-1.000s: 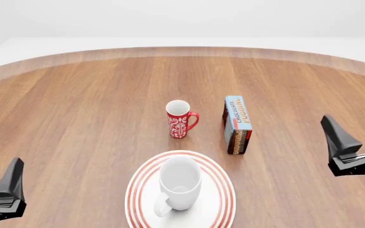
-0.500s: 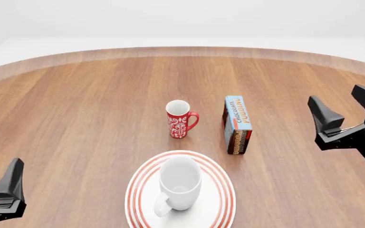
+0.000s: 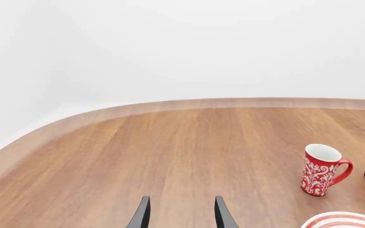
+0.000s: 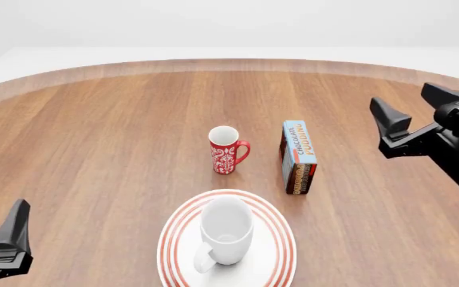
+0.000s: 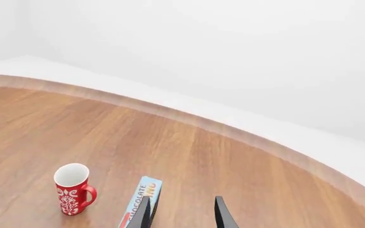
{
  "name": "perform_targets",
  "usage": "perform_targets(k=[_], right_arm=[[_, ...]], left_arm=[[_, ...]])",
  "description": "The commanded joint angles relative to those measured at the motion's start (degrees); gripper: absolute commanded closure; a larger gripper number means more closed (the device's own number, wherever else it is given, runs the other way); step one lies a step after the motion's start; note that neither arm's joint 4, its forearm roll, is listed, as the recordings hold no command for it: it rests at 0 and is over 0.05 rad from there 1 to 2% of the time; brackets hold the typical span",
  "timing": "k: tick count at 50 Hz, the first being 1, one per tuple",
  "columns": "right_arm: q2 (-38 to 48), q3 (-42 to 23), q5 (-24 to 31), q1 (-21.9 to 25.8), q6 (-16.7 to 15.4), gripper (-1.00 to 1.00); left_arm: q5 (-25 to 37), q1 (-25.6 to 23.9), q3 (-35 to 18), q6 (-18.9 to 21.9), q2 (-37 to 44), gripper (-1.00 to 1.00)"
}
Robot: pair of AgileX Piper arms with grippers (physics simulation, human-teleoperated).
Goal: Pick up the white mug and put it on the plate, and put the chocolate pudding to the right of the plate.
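- The mug stands upright on the plate, handle toward me and a little left, so I judge that half of the task done.
- The pudding stands on its long edge beyond the plate and a little right of it, its light-blue face up and its dark end toward me. It is not yet to the right of the plate; that is the step left.
- My right gripper hangs in the air to the right of the pudding, well apart from it, fingers spread and holding nothing. I read this as the approach: open and high, so it can come down over the narrow box from its clear side.
- In the right wrist view the pudding lies just beside one of my fingertips, so the gripper already points roughly along the box.
- My left gripper waits low at the near left, well apart from everything. Its fingers are parted and empty; parked there, it stays out of the right arm's way.
- A red mug stands just left of the pudding with its handle turned toward the box. It is the nearest obstacle: a push to the left would knock it.
- The table right of the plate looks free for the box.
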Motion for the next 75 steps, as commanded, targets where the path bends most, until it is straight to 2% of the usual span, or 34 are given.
perform_targets(k=[1, 16, 31, 50, 58, 75], right_arm=[[5.1, -4.3, 0.6, 1.1, 0.9, -1.0], [12.6, -9.7, 2.0, 4.6, 1.9, -1.0], [19.1, -13.7, 3.9, 5.4, 4.4, -1.0], [25.6, -18.7, 7.3, 6.5, 9.5, -1.0], [27.5, -19.7, 7.2, 6.3, 10.7, -1.0], [31.6, -22.3, 8.9, 6.3, 15.7, -1.0]], left_arm=[[0.0, -0.3, 0.0, 0.0, 0.0, -1.0], [-0.3, -0.5, 0.0, -0.6, 0.3, -1.0], [0.2, -0.6, 0.0, -0.7, -0.1, -1.0], [0.4, -0.7, 0.0, -1.0, -0.4, -1.0], [0.4, -0.7, 0.0, -1.1, -0.4, -1.0], [0.3, -0.7, 0.0, -1.2, -0.2, -1.0]])
